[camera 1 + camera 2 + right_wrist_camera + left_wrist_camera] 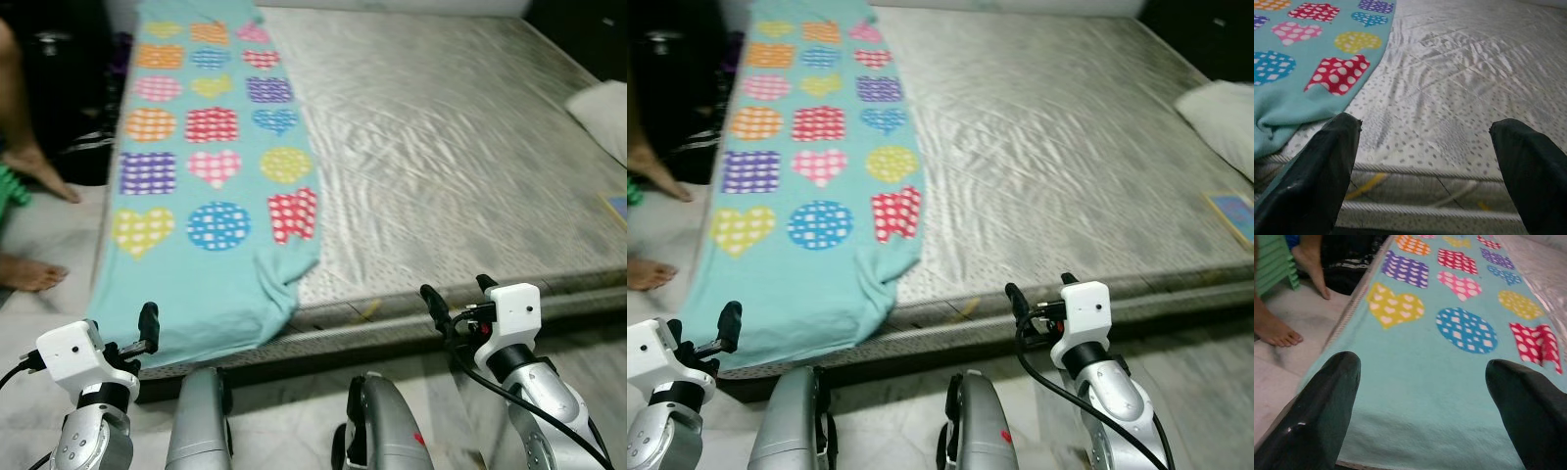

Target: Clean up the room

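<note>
Two pincers are held low before the bed's near edge, both spread wide and holding nothing. The left pincer (1422, 396) is aimed at the near end of a turquoise blanket (211, 176), which is patterned with coloured hearts and circles and laid along the left side of the grey mattress (451, 157). The right pincer (1425, 161) faces bare mattress just beside the blanket's crumpled corner. A person's bare feet (34, 272) are seen on the floor at left.
</note>
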{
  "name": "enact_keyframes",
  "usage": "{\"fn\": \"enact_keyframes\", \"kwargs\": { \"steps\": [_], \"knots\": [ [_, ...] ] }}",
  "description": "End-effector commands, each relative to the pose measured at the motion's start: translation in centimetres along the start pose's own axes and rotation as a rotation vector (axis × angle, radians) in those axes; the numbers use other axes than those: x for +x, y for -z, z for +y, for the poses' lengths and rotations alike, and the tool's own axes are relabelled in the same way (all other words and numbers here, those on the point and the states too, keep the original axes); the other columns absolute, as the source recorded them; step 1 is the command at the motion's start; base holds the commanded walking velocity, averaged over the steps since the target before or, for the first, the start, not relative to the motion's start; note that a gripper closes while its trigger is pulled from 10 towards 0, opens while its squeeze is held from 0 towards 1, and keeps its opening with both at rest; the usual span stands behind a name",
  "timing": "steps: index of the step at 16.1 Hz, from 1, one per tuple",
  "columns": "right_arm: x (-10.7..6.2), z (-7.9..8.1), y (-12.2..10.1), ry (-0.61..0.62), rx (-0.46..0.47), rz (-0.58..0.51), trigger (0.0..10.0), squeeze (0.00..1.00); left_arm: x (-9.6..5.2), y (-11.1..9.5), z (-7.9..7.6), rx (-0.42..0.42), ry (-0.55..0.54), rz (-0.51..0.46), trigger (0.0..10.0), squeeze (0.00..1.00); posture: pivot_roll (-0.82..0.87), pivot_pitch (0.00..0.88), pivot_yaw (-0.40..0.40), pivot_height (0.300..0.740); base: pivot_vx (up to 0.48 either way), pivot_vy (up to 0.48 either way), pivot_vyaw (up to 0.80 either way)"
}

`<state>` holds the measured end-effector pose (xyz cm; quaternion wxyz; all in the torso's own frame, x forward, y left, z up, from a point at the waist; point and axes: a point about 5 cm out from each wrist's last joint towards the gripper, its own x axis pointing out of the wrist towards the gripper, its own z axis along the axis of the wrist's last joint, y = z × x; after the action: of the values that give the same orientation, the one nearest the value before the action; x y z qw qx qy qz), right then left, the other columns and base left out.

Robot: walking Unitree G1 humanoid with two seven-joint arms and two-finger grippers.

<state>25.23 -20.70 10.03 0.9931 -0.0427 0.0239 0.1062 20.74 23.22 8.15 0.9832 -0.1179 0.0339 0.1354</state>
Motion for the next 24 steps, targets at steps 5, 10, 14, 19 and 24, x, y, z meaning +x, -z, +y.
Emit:
{"fn": "enact_keyframes", "kwargs": {
  "steps": [5,10,14,19,24],
  "knots": [
    [-0.06,-0.29,-0.05,0.001,-0.014,0.011,10.0,0.0,-0.1,0.18,-0.04,-0.009,-0.007,0.022,10.0,0.0,-0.07,0.211,-0.088,0.591,0.0,0.0,0.0],
    [0.04,-0.42,-0.07,-0.006,-0.026,0.013,10.0,0.0,0.17,0.22,-0.24,-0.011,-0.006,0.022,10.0,0.0,-0.07,0.206,-0.092,0.556,0.0,0.0,0.0],
    [0.25,-0.41,0.06,-0.019,-0.029,0.027,10.0,0.0,0.12,0.29,-0.18,-0.017,-0.015,0.025,10.0,0.0,-0.07,0.201,-0.097,0.556,0.0,0.0,0.0],
    [0.25,-0.41,0.2,-0.027,-0.038,0.041,10.0,0.0,0.06,0.35,-0.29,-0.021,-0.008,0.028,10.0,0.0,-0.07,0.201,-0.098,0.556,0.0,0.417,0.0],
    [0.26,-0.44,0.24,-0.026,-0.044,0.044,10.0,0.0,0.09,0.47,-0.31,-0.021,-0.007,0.031,10.0,0.0,-0.07,0.201,-0.098,0.556,0.0,0.192,0.0]
  ]
}}
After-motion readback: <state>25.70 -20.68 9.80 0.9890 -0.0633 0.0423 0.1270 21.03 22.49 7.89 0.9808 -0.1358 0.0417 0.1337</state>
